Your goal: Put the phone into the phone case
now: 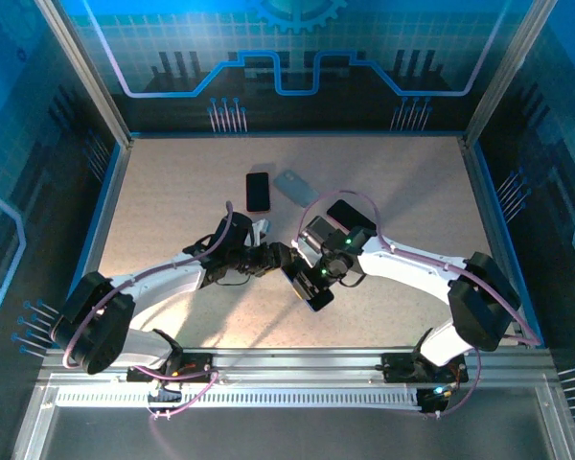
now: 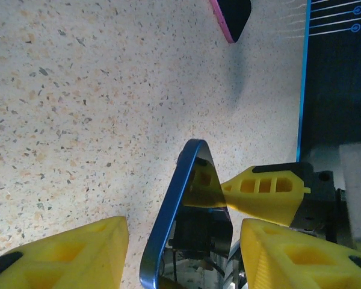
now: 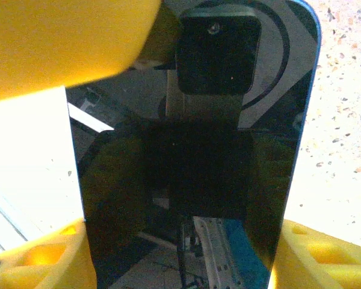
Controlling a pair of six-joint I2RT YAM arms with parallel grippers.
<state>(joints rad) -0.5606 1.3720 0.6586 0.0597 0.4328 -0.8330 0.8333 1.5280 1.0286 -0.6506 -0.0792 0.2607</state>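
Note:
A dark-screened phone with a blue rim [image 1: 308, 288] is held on edge above the table's middle, between the two arms. My right gripper [image 3: 180, 247] is shut on it, with a yellow finger [image 3: 328, 256] pressed to each long side. My left gripper [image 2: 185, 229] is open around the same phone [image 2: 168, 223]. Its left finger [image 2: 66, 256] stands clear of the blue rim, and its other finger [image 2: 295, 256] is close to the screen side. The translucent phone case [image 1: 290, 185] lies flat on the table farther back, apart from both grippers.
A red-edged phone [image 1: 258, 191] lies beside the case. Another dark phone [image 1: 350, 213] lies behind the right arm, and its pink edge shows in the left wrist view. Blue walls [image 1: 105, 192] enclose the table on both sides.

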